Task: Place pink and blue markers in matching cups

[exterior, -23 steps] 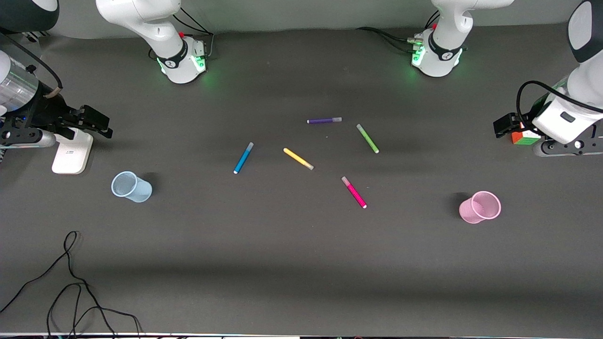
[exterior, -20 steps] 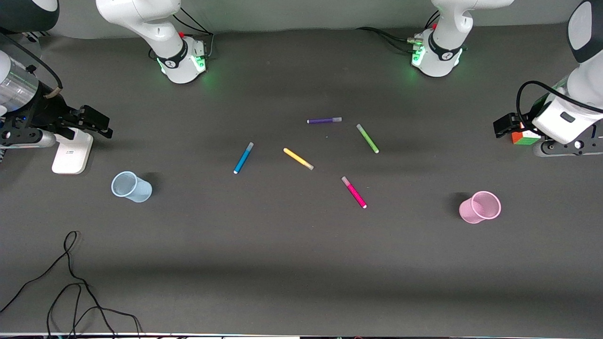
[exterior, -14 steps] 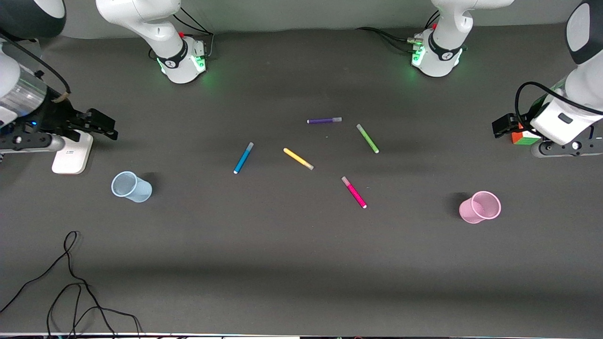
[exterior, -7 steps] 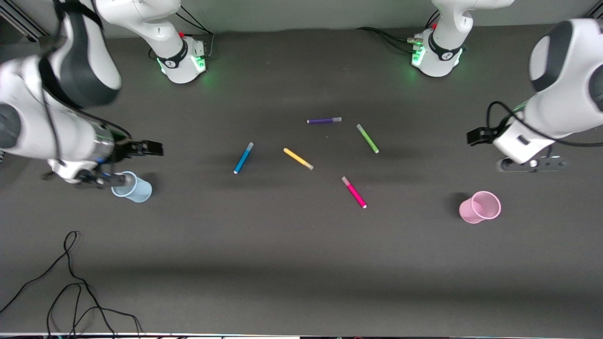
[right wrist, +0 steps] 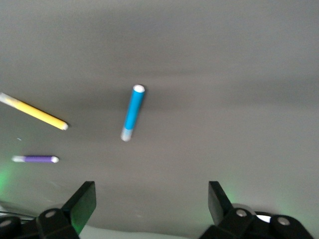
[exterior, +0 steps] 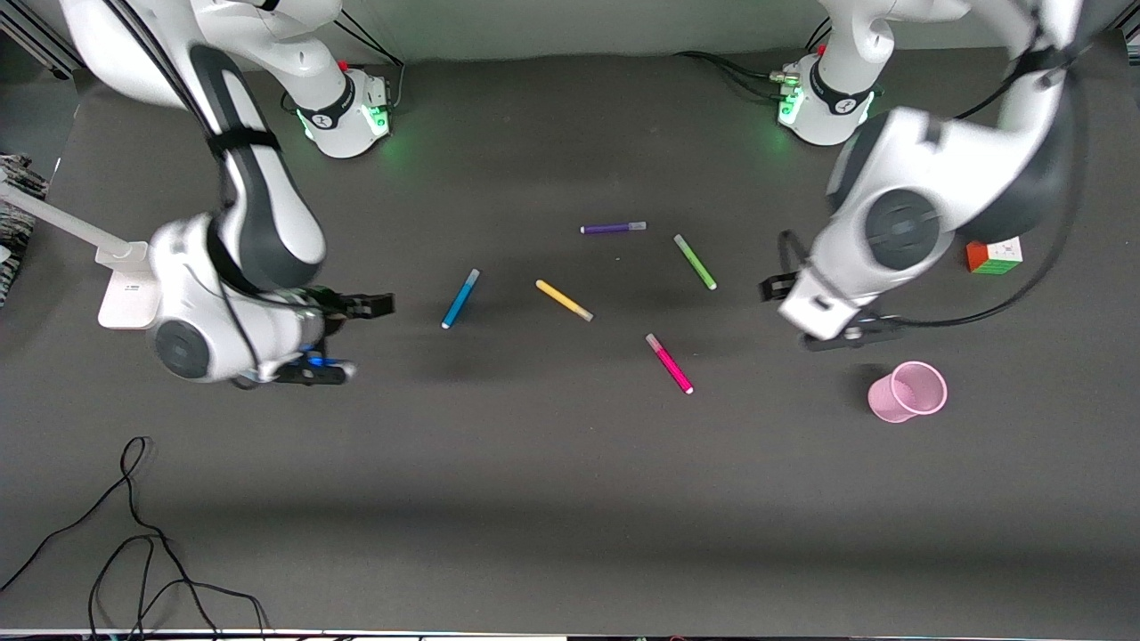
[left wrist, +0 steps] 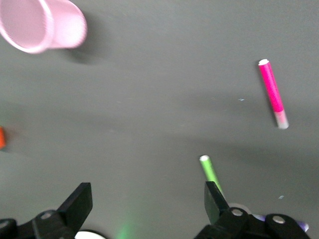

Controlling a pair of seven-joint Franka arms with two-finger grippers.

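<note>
Both arms are out over the dark table (exterior: 552, 499), neither holding anything.

Right gripper (exterior: 361, 307) hangs over bare table toward the right arm's end, just short of the blue marker (exterior: 460, 298). In the right wrist view its fingers (right wrist: 82, 201) stand wide apart with nothing between them; the blue marker (right wrist: 133, 112) lies flat on the table ahead of them, apart from them.

Left gripper (exterior: 773, 287) hangs over bare table between the green marker (exterior: 695, 262) and the pink cup (exterior: 907, 391). Its fingers (left wrist: 79, 201) are likewise spread wide and empty in the left wrist view (the pink cup (left wrist: 40, 22) and the pink marker (left wrist: 272, 92) both show there, well apart from each other).

The pink marker (exterior: 669, 363) lies flat near the table's middle, nearer the front camera than the other markers, its pale cap end pointing toward the yellow marker (exterior: 564, 300). The yellow one lies between the blue and the pink; the purple marker (exterior: 613, 228) lies farthest from the front camera, beside the green one. None of the five touch.

The pink cup stands toward the left arm's end, open and with nothing in it. The blue cup is not to be seen: the right arm's wrist covers that patch of table, so probably hidden beneath it.

Also on the table: a colour cube (exterior: 994, 255) at the left arm's end, a white lamp base (exterior: 125, 298) at the right arm's end, and a loose black cable (exterior: 134, 534) near the front camera.
</note>
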